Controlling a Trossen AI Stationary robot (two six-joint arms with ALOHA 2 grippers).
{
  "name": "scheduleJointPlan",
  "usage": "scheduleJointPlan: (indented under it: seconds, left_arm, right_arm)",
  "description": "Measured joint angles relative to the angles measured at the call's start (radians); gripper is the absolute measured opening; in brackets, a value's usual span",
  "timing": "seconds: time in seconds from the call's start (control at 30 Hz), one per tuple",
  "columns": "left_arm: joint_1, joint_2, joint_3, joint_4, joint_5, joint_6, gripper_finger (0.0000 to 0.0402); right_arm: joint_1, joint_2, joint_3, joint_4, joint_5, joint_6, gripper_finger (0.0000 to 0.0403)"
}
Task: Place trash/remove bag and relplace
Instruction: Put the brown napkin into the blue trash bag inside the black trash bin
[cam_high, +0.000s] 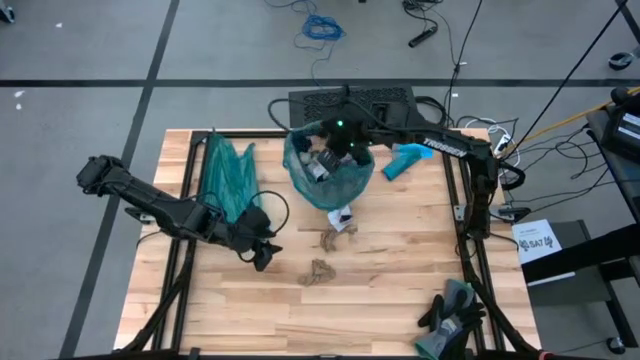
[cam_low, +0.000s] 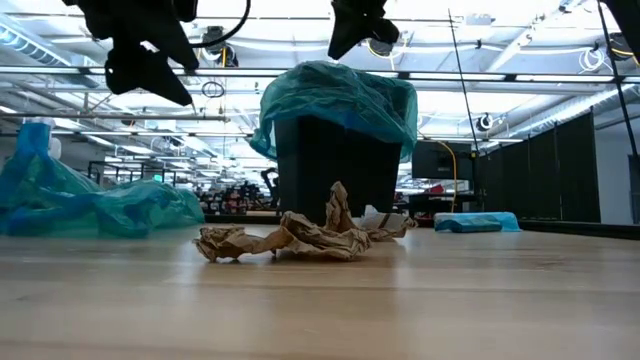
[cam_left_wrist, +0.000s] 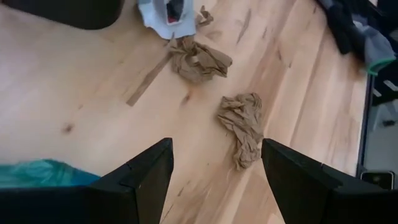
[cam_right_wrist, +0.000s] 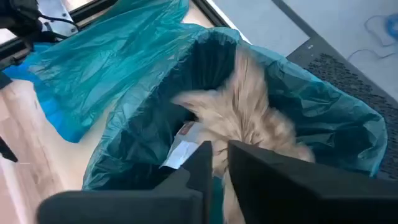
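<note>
Right gripper: we see it (cam_right_wrist: 219, 163) hanging over the mouth of the bin (cam_high: 328, 175), its fingers only a slit apart, with a blurred brown paper scrap (cam_right_wrist: 249, 124) just past the tips and over the bag opening; we cannot tell whether the fingers touch it
Bin: we see a dark bin lined with a teal bag (cam_right_wrist: 124, 74), wrappers and paper already inside
Left gripper: we find it (cam_high: 262, 252) above the table on the left side, fingers spread wide and empty, looking down at the loose scraps
Trash on the table: we count a crumpled brown scrap (cam_left_wrist: 244, 124) near the table's middle, another brown scrap (cam_left_wrist: 200, 60) closer to the bin, and a white wrapper (cam_high: 341, 219) at the bin's foot
Spare bag: we see a teal one (cam_high: 226, 172) lying by the left edge
Other things: a light-blue pack (cam_high: 404, 160) right of the bin, dark gloves (cam_high: 450, 315) at the near right corner
</note>
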Motion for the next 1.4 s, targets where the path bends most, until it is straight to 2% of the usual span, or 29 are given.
scheduleJointPlan:
  seconds: [0.23, 0.37, 0.53, 0.7, 0.93, 1.1, 1.27, 1.4]
  left_arm:
    - [0.077, 0.0, 0.0, -0.002, 0.084, 0.122, 0.0244]
    - [0.123, 0.0, 0.0, -0.002, 0.123, 0.202, 0.0244]
    - [0.18, 0.0, 0.0, -0.002, 0.174, 0.302, 0.0244]
    - [0.232, 0.0, 0.0, -0.006, 0.227, 0.414, 0.0244]
    - [0.291, 0.0, 0.0, -0.038, 0.296, 0.553, 0.0244]
    - [0.304, -0.013, 0.0, -0.106, 0.326, 0.635, 0.0244]
    - [0.303, -0.051, 0.0, -0.17, 0.326, 0.647, 0.0244]
    - [0.301, -0.109, 0.001, -0.205, 0.326, 0.64, 0.0244]
  right_arm:
    - [-0.012, -0.002, 0.0, -0.021, -0.023, 0.045, 0.0115]
    - [0.038, -0.02, 0.0, -0.098, -0.02, 0.055, 0.0136]
    - [0.139, -0.062, 0.0, -0.154, -0.019, 0.139, 0.0141]
    - [0.275, -0.078, 0.0, -0.209, 0.086, 0.27, 0.014]
    - [0.444, -0.01, -0.012, -0.255, 0.139, 0.364, 0.014]
    - [0.499, 0.049, -0.091, -0.148, 0.117, 0.427, 0.0139]
    - [0.51, 0.09, -0.259, 0.106, 0.003, 0.468, 0.0139]
    - [0.509, 0.1, -0.413, 0.273, -0.041, 0.557, 0.0139]
